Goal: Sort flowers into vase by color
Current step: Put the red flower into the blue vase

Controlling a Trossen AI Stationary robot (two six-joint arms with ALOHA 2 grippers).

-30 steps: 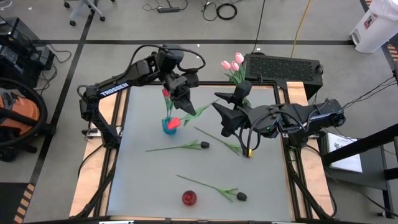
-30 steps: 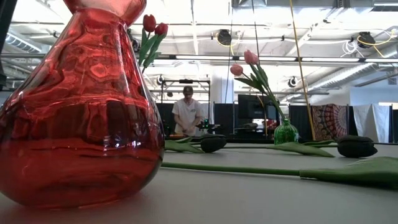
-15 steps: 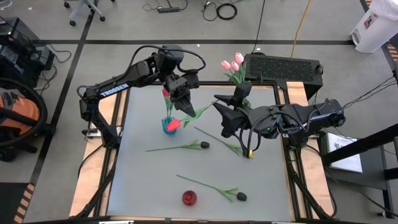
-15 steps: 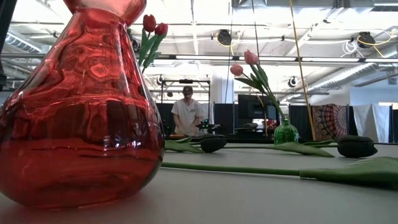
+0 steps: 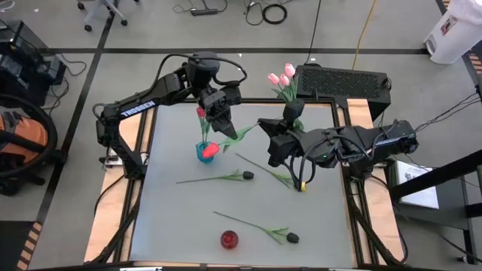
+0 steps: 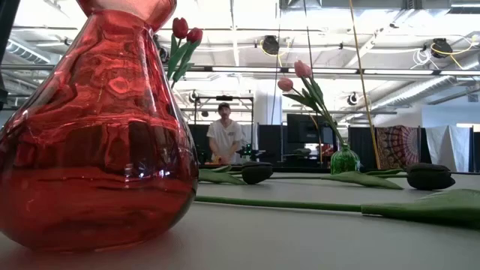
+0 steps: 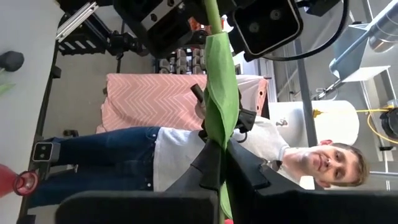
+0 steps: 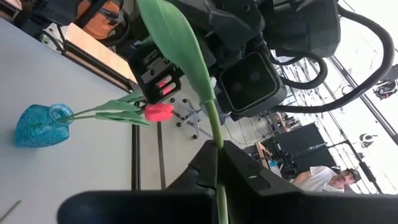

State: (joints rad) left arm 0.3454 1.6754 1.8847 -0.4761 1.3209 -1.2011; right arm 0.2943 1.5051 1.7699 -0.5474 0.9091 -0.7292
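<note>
A red tulip hangs level in the air between both grippers, above the table's far part. Its head (image 5: 211, 148) shows over the blue vase (image 5: 203, 153) in the high view, and its leaf (image 5: 242, 134) spans the gap between the grippers. My left gripper (image 5: 224, 124) is shut on the stem near the head. My right gripper (image 5: 265, 125) is shut on it farther along. Two other red tulips stand in the blue vase (image 8: 37, 126). Pink tulips (image 5: 282, 77) stand in the green vase (image 6: 345, 159). Black tulips (image 5: 247, 175) (image 5: 291, 238) lie flat on the table. My left gripper pinches the stem and the leaf (image 7: 219, 146) between its two fingers. The fingers lie across the stem, and the tulip is clear of the table. My right gripper pinches the bare stem (image 8: 215, 142) just below the leaf, its fingers level and across it. The leaf stands out beyond the fingers toward the left gripper.
The red vase (image 5: 229, 239) stands near the table's front edge, large in the low view (image 6: 97, 135). A third stem (image 5: 267, 169) lies under my right arm. A dark box (image 5: 343, 81) sits behind the far right corner. A person (image 6: 223, 139) stands beyond the table.
My right gripper has shut on the tulip's stem; its fingers stood apart on either side a second ago. Both arms have kept their places, and the tulip has stayed where it was.
</note>
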